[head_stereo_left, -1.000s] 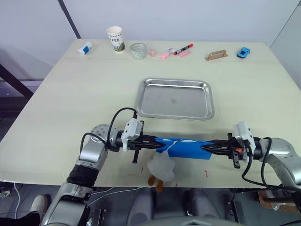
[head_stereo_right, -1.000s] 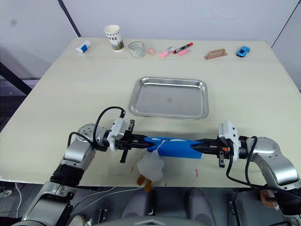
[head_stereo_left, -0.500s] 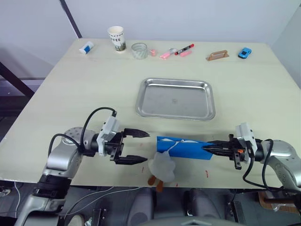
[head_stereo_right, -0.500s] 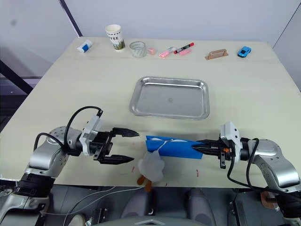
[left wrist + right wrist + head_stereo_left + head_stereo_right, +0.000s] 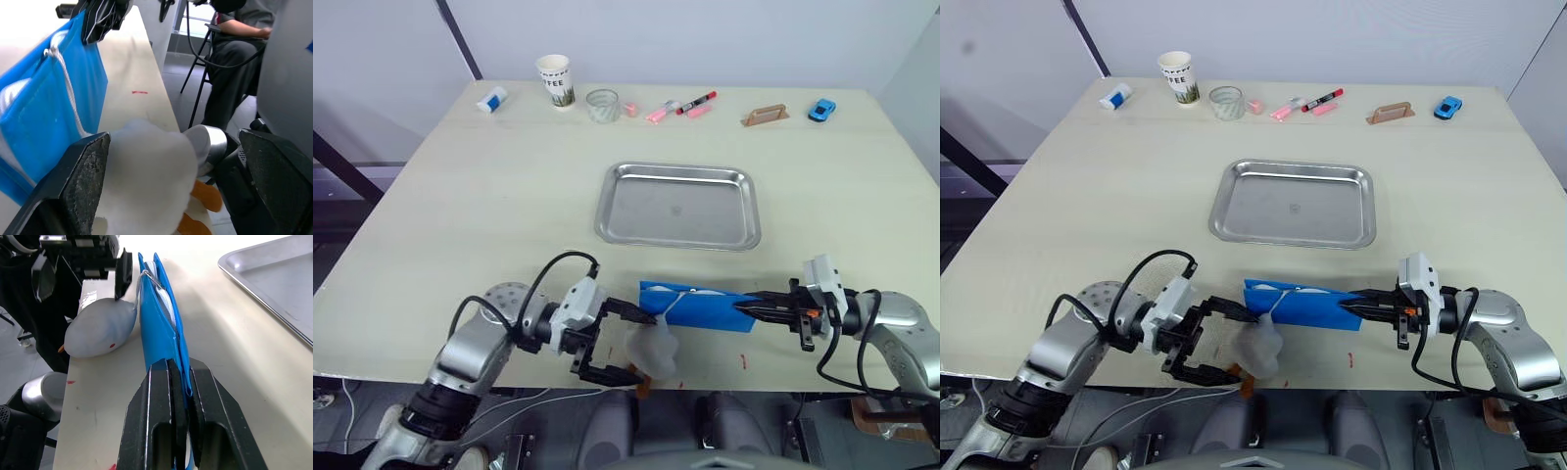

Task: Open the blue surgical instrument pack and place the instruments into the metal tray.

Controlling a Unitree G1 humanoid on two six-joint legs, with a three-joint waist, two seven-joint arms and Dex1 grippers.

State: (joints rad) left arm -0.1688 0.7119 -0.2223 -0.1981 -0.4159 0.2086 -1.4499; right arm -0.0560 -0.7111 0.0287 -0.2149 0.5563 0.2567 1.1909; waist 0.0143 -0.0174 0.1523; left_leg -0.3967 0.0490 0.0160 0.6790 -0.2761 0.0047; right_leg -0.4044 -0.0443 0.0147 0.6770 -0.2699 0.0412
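I'm looking at a pale cream rectangular wooden table (image 5: pixel 489 196). Center: shiny rect. stainless-steel tray (image 5: pixel 678 206), flat on the top. Near edge, right of center: bright blue fabric pouch (image 5: pixel 697 306) w/ a white cord, and just left of it a white soft duck-like toy w/ orange feet (image 5: pixel 649 354), its feet at the table's edge. Far edge, left to right: small white-and-blue tube (image 5: pixel 490 99), white paper cup w/ print (image 5: pixel 553 80), clear glass cup (image 5: pixel 601 105), small pink block (image 5: pixel 629 110), pink markers (image 5: pixel 659 113), red-and-black marker (image 5: pixel 696 102), tan block (image 5: pixel 764 116), small blue toy car (image 5: pixel 820 110). Red marks (image 5: pixel 742 361) on the top near right.
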